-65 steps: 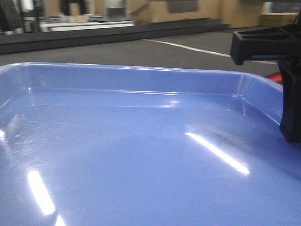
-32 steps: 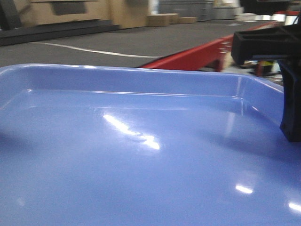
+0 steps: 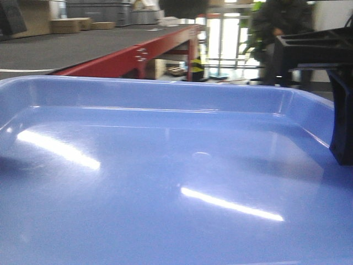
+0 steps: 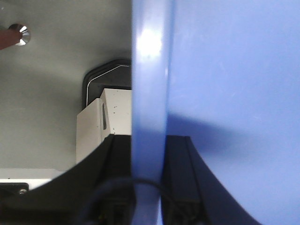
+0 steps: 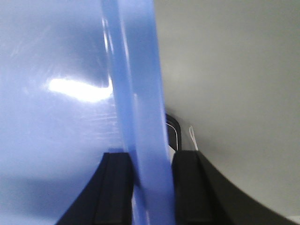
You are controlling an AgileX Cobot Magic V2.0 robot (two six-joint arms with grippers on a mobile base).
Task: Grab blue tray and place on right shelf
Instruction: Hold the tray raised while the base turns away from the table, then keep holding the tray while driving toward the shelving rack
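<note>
the blue tray hangs roughly level between the two hands, its long side seemingly running from one to the other. the left gripper is clamped on the rolled rim, one finger outside the wall and one inside, and the right gripper pinches the opposite rim the same way, so the tray lies inboard of both and neither arm is nearer. i can't spot the right shelf from here, only a red rack beyond the far rim, so i'd guess both arms must carry it across together.
</note>
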